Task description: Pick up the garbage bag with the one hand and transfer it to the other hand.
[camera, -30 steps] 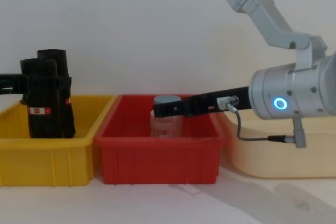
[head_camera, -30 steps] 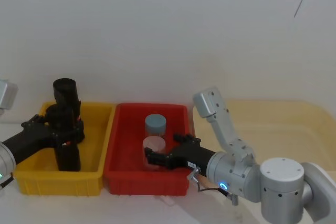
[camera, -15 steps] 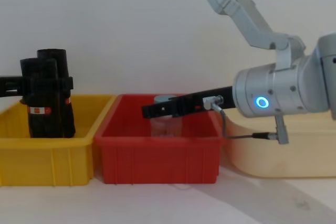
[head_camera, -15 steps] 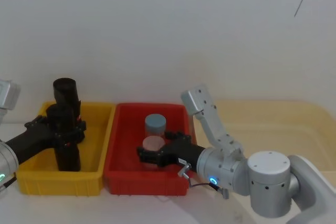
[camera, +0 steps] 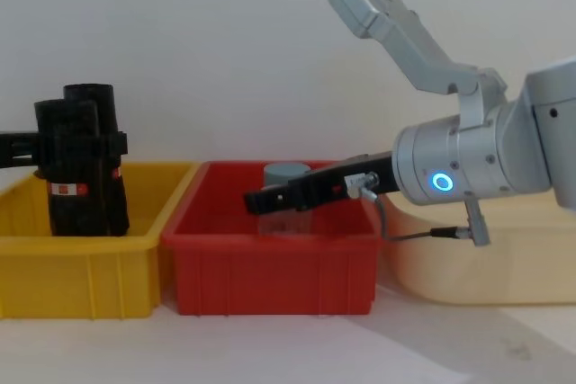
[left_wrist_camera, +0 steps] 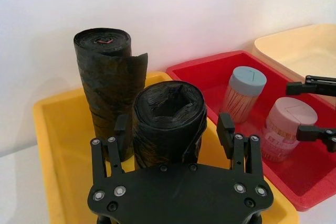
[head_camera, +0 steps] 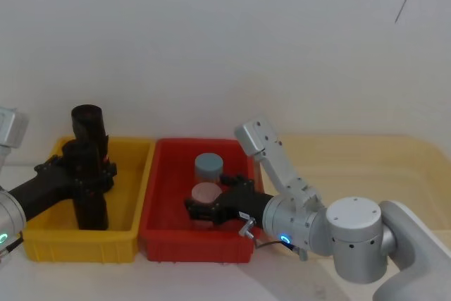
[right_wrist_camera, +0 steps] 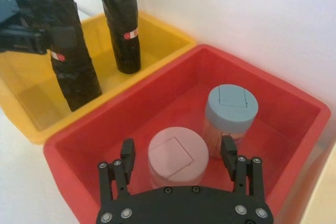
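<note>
Left hand (left_wrist_camera: 173, 123) level, fingers (left_wrist_camera: 227, 129) straddling garbage bag (left_wrist_camera: 167, 148)

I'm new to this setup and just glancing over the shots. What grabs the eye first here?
The left gripper straddles the black garbage bag roll standing in the yellow bin, fingers open on either side. Across in the red bin, the right gripper, its arm glowing blue, brackets a pink-lidded jar.

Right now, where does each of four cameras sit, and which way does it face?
Head: high, looking down on yellow bin, red bin, left gripper, right gripper.
Chest: lower, looking across the bins; right arm shows.
Left wrist: behind left gripper, facing garbage bag.
Right wrist: behind right gripper, above pink-lidded jar.
Both wrist views show that jar.
</note>
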Tool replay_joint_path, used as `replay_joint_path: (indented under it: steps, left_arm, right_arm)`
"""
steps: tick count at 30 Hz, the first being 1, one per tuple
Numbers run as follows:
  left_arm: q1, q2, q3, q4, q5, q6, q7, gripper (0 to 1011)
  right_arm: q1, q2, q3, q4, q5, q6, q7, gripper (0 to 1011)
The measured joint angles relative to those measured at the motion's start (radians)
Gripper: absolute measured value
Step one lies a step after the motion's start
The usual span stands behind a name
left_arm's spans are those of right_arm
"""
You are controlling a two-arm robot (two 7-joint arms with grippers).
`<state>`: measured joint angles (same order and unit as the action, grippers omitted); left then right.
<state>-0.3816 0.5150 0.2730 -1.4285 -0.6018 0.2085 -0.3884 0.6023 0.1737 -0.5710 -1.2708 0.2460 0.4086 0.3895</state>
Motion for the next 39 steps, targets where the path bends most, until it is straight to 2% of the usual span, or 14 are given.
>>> replay_joint_path:
  steps: [13,17,21,27,33,39]
  left_arm:
    - [-0.001,-0.001,0.001,0.003,0.000,-0.001,-0.002,1002]
    - [-0.002,-0.001,0.002,0.003,0.000,-0.001,-0.002,980]
    - [-0.002,-0.001,0.002,0.004,0.000,-0.001,-0.002,907]
    - [-0.002,-0.001,0.002,0.004,0.000,-0.001,-0.002,739]
    - [-0.002,-0.001,0.002,0.004,0.000,-0.001,-0.002,546]
    - [-0.002,-0.001,0.002,0.004,0.000,-0.001,-0.002,487]
  right_arm:
    - [0.015,0.009,-0.007,0.035,-0.023,-0.019,0.023,1001]
    - [0.018,0.010,-0.007,0.040,-0.025,-0.021,0.027,945]
    - [0.019,0.011,-0.007,0.043,-0.027,-0.022,0.030,886]
    - [0.020,0.012,-0.007,0.047,-0.029,-0.024,0.033,677]
    - [0.021,0.012,-0.007,0.049,-0.030,-0.024,0.034,666]
    - [0.021,0.012,-0.007,0.050,-0.031,-0.025,0.035,666]
